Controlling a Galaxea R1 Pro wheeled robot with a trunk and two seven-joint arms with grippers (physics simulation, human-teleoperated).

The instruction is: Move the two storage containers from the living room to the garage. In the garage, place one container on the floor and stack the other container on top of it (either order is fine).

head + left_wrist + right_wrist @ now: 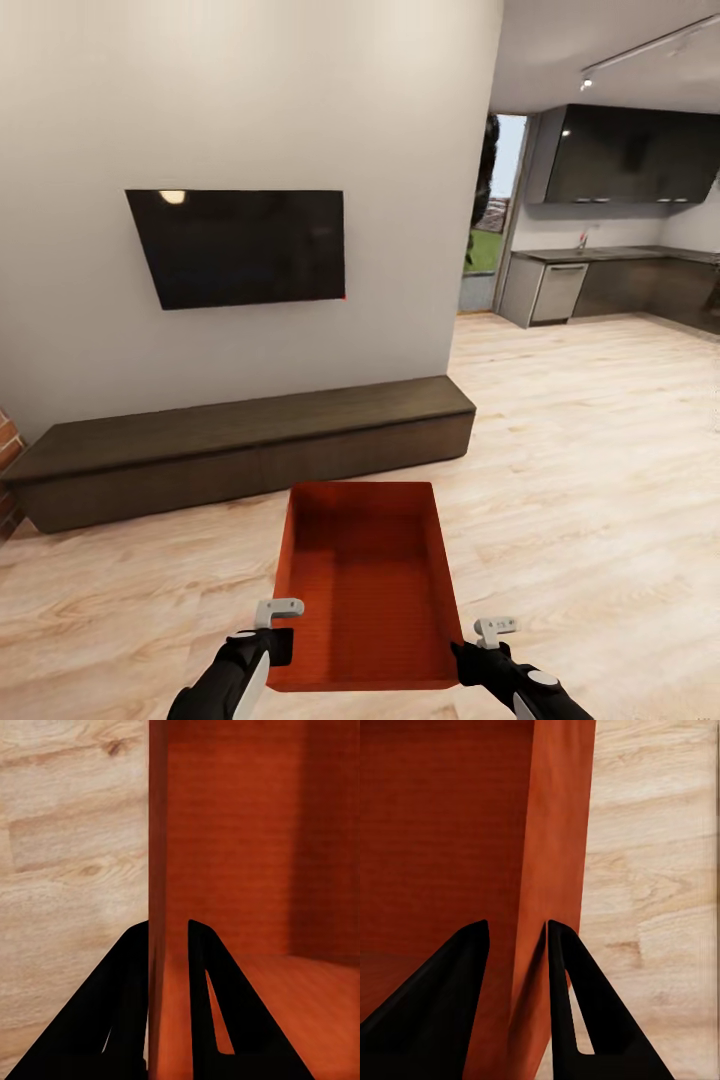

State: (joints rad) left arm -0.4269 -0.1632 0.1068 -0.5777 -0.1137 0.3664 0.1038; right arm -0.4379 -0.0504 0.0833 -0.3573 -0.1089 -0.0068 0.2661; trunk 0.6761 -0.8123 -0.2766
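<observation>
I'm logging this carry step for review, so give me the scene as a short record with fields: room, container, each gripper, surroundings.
room: living room with wood plank floor
container: one orange-red storage container, open-topped, empty, held between both arms
left gripper: fingers either side of the container's left wall, pinching it
right gripper: fingers either side of the right wall, pinching it
surroundings: black wall TV above a long dark low cabinet; kitchen beyond at right
</observation>
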